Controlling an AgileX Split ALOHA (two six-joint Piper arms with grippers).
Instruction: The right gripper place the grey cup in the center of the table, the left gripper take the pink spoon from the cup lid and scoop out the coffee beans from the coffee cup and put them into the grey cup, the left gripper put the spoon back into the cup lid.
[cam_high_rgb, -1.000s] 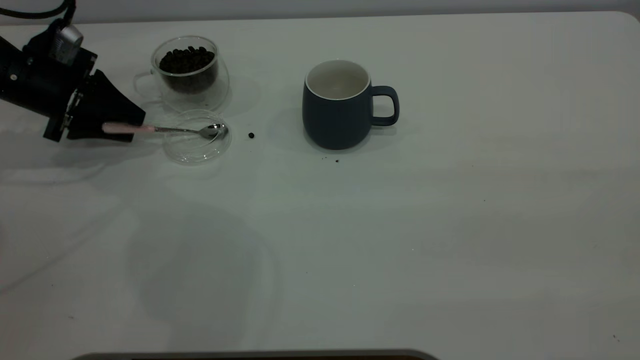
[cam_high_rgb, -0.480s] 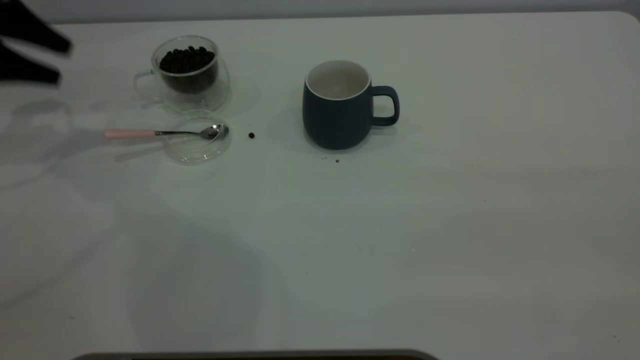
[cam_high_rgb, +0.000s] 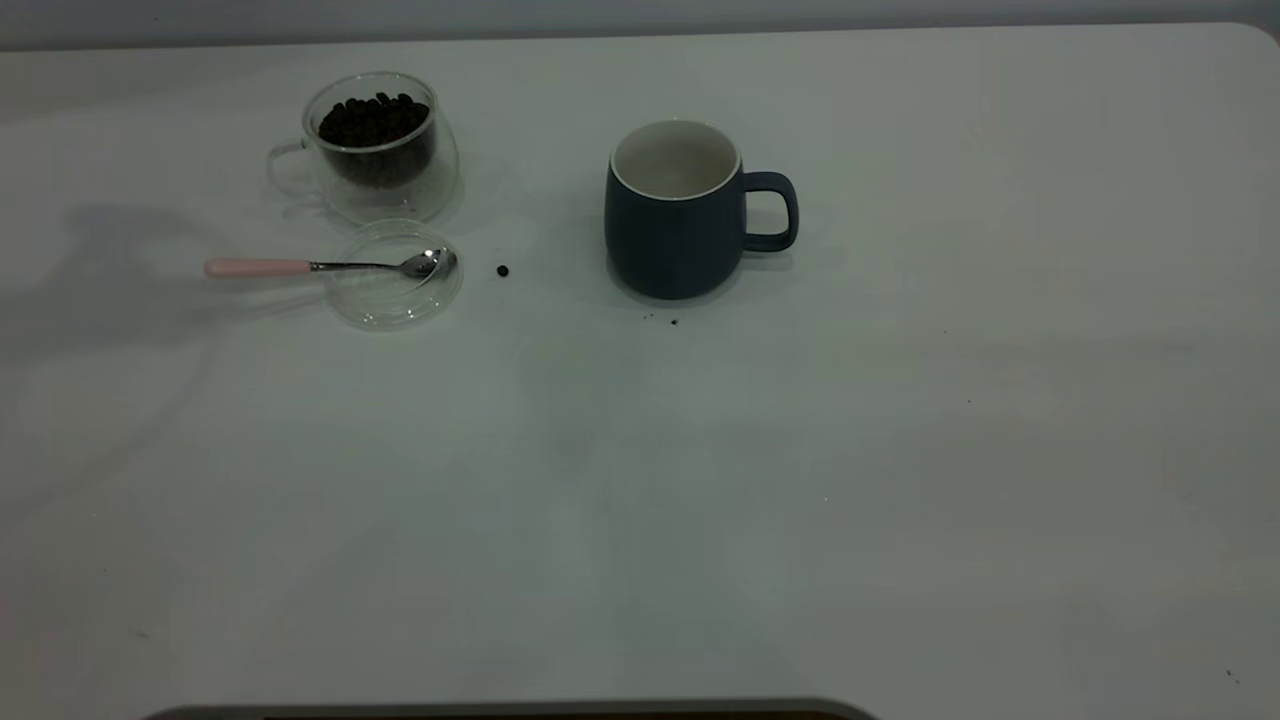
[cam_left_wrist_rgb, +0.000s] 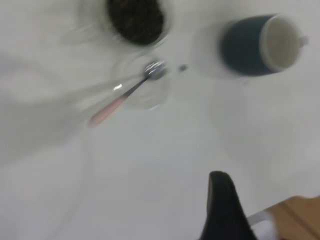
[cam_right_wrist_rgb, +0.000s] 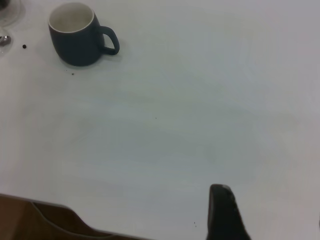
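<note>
Resting w/ its metal bowl in the cup lid (cam_high_rgb: 395, 285), the pink spoon (cam_high_rgb: 300, 267) is seen far left on the table (cam_high_rgb: 800, 500), handle sticking out left. Coffee cup (cam_high_rgb: 375, 145) w/ coffee beans (cam_high_rgb: 372, 120) is set just behind the lid; grey cup (cam_high_rgb: 675, 215) is placed upright, right of them. One stray bean (cam_high_rgb: 502, 270) is seen btwn lid & grey cup. Left gripper (cam_left_wrist_rgb: 225, 210) & right gripper (cam_right_wrist_rgb: 225, 212) are each glimpsed as one finger only; jaw state can't be told.

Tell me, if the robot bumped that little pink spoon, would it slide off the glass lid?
Probably yes. The pink spoon rests with only its bowl in the shallow cup lid, its handle sticking out over the table, so a nudge could likely tip or swing it. Its shiny metal on smooth glass looks slippery. It seems stiff and light.
</note>
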